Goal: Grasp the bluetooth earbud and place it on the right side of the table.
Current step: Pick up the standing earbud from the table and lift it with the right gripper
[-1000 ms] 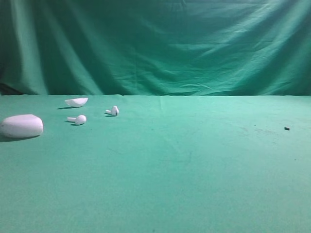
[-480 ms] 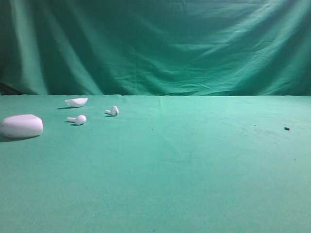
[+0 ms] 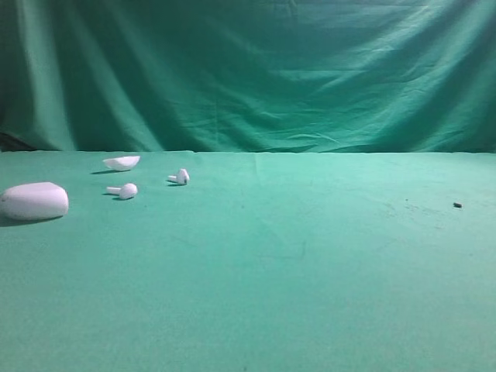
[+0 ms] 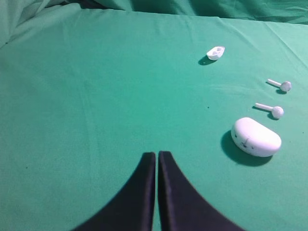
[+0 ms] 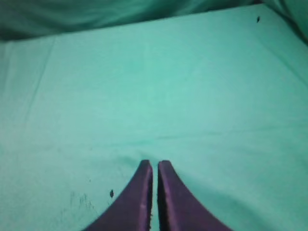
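The left gripper point(image 4: 157, 156) is closed and empty; the bluetooth earbud point(image 4: 272, 110) lies ahead to its right, just beyond the case point(image 4: 256, 137). It should open early and straddle the stem (the second earbud point(image 4: 281, 85) sits near). The right gripper point(image 5: 155, 166) is closed too.

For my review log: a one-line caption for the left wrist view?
Closed left end effector above green table; white case, two earbuds and shell lie right.

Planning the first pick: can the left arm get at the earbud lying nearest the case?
Probably yes. In the left wrist view the earbud lies in the open beside the case, not touching it, with bare table in between. The left end effector is shut and must open.
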### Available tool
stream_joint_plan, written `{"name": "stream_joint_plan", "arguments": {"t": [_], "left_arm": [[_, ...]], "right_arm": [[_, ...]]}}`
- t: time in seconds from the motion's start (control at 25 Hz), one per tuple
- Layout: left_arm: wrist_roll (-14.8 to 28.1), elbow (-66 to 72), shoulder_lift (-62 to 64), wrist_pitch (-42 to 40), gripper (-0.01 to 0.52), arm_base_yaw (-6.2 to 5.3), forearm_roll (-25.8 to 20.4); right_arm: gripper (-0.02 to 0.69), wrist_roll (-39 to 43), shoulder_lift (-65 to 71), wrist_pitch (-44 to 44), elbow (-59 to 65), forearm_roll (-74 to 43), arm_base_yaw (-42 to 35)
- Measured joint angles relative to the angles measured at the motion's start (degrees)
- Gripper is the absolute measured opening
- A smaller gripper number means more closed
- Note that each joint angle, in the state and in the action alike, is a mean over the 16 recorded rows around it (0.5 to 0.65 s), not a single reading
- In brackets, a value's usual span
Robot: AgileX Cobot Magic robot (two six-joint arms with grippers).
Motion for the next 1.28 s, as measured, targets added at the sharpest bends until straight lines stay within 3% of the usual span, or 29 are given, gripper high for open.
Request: {"name": "stream_joint_plan", "arguments": {"t": [0.44,0.84,1.0,1.28], "left_arm": [[0.00,0.00,0.00,0.00,0.000,0.00,0.00],[0.00,0.00,0.00,0.00,0.000,0.00,0.00],[0.00,0.00,0.00,0.00,0.000,0.00,0.00],[0.00,0.00,0.00,0.00,0.000,0.00,0.00]], "right_arm": [[0.000,-8.42,34.02,11.59,-23.52,1.91,14.72],[0.015,-11.14,60.36,18.36,-49.40,2.47,28.43],[0.075,-11.50,69.46,21.33,-60.03,2.68,31.51],[0.259,-11.74,82.63,25.17,-75.19,2.73,34.59]]}}
